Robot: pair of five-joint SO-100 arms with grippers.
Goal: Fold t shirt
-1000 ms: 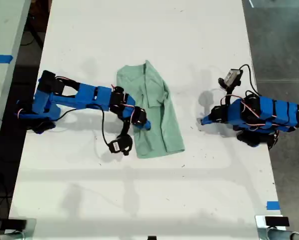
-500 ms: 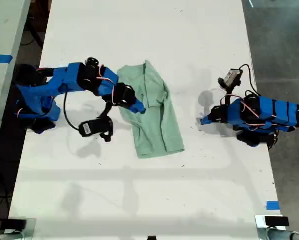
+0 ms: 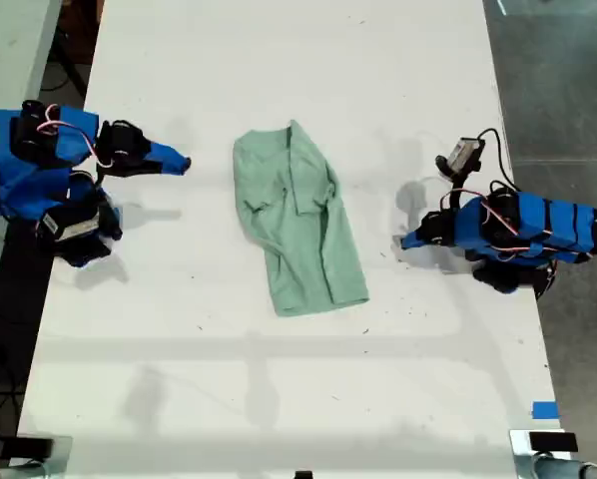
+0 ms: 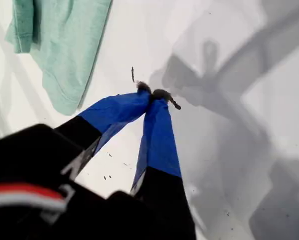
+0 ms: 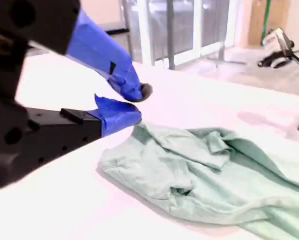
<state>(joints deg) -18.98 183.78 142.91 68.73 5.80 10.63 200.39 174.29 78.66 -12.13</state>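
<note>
White table (image 3: 279,60): t shirt (image 3: 297,225) lies rumpled; my first gripper (image 4: 154,95) pressed together, my second gripper (image 5: 132,104) slightly parted. Grasping bunched layers risks a crooked fold.

— Where is the small pale mint-green cloth t shirt (image 3: 297,225)?

— In the middle of the white surface (image 3: 279,60), rumpled and partly folded over on itself.

— And the blue arms?

— My second gripper (image 3: 182,162) is at the exterior view's left, well apart from the shirt, its fingers (image 3: 169,158) pointing toward it. My first gripper (image 3: 406,241) is at the exterior view's right, also clear of the cloth.
</note>
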